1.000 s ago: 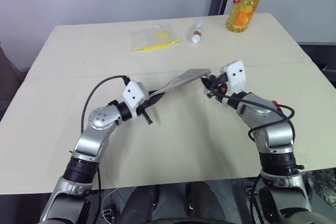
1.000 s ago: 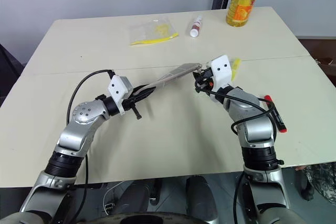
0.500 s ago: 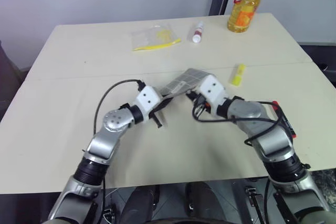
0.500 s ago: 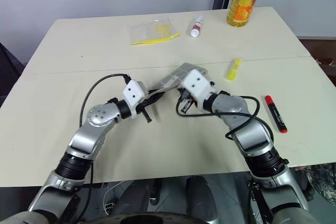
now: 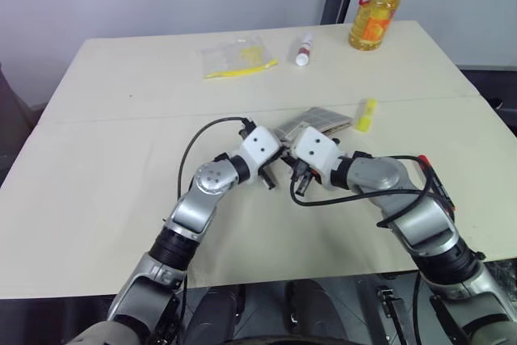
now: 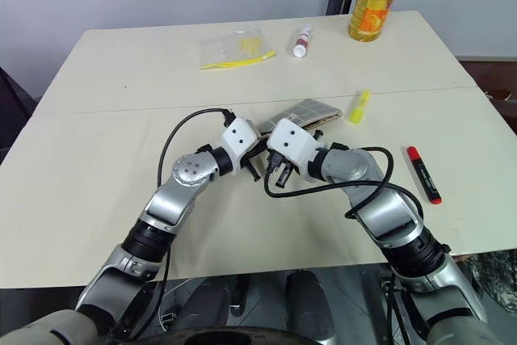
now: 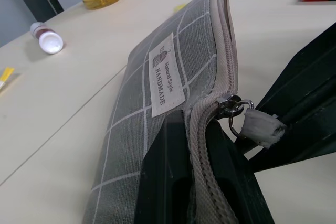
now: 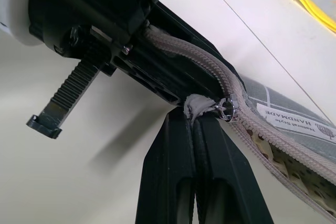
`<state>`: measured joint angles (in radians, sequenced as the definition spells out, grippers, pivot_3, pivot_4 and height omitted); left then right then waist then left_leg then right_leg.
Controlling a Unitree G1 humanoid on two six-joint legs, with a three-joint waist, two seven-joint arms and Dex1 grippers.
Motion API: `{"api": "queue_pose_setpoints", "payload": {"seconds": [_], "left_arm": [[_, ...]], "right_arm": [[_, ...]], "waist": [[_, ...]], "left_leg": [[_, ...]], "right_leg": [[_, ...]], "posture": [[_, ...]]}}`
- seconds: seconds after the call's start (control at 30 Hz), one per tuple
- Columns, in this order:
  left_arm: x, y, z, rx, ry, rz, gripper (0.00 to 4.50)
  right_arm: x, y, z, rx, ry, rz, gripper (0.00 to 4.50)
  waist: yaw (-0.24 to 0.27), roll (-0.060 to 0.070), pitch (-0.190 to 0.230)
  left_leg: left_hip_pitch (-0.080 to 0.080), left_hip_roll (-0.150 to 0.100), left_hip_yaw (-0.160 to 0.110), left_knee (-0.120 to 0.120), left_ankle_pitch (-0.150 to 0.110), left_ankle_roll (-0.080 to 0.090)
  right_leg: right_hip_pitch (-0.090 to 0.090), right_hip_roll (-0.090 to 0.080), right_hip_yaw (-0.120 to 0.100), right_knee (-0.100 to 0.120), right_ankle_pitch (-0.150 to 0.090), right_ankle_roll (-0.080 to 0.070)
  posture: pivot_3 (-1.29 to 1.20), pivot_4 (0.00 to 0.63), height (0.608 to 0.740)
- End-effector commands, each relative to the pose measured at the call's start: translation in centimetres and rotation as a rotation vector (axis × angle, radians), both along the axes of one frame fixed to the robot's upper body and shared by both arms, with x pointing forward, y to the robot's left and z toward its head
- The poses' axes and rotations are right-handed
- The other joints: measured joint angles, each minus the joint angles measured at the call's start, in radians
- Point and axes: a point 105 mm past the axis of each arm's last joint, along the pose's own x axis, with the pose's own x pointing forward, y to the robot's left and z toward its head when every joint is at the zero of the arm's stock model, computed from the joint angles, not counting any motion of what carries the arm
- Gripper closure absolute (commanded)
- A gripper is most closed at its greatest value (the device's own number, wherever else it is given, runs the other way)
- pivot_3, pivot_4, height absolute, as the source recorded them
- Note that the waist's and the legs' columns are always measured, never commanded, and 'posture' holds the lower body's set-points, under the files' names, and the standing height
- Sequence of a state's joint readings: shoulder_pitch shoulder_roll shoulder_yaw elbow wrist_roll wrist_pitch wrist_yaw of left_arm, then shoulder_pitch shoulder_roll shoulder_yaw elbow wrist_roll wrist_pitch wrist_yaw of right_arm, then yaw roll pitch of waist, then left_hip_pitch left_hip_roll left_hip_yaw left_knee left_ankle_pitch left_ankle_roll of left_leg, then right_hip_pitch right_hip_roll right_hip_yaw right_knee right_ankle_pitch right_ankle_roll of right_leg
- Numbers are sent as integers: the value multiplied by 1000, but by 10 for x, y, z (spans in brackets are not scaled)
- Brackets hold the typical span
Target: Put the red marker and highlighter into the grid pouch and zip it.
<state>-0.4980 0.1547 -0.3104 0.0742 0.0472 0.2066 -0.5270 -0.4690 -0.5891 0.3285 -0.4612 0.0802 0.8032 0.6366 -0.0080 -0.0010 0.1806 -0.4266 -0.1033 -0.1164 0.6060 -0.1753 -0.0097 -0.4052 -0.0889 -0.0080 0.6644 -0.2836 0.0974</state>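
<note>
Pouch (image 7: 157, 108) label read "Natural Style HANDMADE" (white tag). Left gripper (image 7: 197, 145) pinched pouch's zipper end; right gripper (image 8: 195, 124) pinched zipper pull (image 8: 197, 106).

We cannot see the near end of the grid pouch (image 5: 317, 121) behind the two wrists, and the oil bottle (image 5: 380, 2) is cut off at the top edge.
</note>
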Motion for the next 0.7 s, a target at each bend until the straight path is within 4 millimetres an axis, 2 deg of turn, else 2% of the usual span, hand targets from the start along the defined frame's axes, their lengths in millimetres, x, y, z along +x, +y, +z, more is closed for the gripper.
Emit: {"api": "queue_pose_setpoints", "payload": {"seconds": [0.03, 0.07, 0.23, 0.3, 0.43, 0.5, 0.7], "left_arm": [[9, 8, 13, -9, -49, 48, 4500], [10, 11, 13, -8, -50, 54, 4500], [15, 34, 13, 18, -62, 113, 4500], [18, 44, 14, 18, -66, 146, 4500], [22, 63, 14, 8, -66, 216, 4500], [23, 66, 15, -9, -65, 239, 4500], [23, 62, 18, -50, -64, 249, 4500]], "right_arm": [[-15, 18, 21, 52, -49, 113, 3868], [-11, 9, 22, 52, -48, 84, 3547], [13, -45, 32, 101, -58, -141, 1086], [23, -69, 33, 132, -63, -251, 1086], [57, -124, 33, 251, -89, -580, 1086], [70, -140, 28, 307, -81, -704, 1086], [100, -162, 9, 369, -89, -887, 1086]], "waist": [[-1, 0, 0], [-2, 0, 0], [2, 0, 0], [3, 0, 0], [1, 0, 0], [-1, 0, 0], [-3, 0, 0]], "left_leg": [[0, 0, 0, 0, 0, 0], [0, 0, 0, 0, 0, 0], [0, 0, 0, 2, 0, 1], [0, 0, 0, 3, -1, 1], [0, 0, 0, 3, -1, 1], [0, 0, 1, 2, -1, 1], [0, 0, 1, 2, -1, 1]], "right_leg": [[0, 0, 0, 0, 0, 0], [0, 0, 0, 0, 0, 0], [1, 0, 0, 0, 0, 0], [2, 0, 0, 0, 0, 0], [2, 0, 0, 0, 0, 0], [1, 0, 0, 0, 0, 0], [1, 0, 0, 1, 0, 0]], "posture": [[0, 150, 740], [0, 150, 740], [0, 150, 740], [0, 150, 740], [0, 150, 740], [0, 150, 740], [0, 150, 740]]}}
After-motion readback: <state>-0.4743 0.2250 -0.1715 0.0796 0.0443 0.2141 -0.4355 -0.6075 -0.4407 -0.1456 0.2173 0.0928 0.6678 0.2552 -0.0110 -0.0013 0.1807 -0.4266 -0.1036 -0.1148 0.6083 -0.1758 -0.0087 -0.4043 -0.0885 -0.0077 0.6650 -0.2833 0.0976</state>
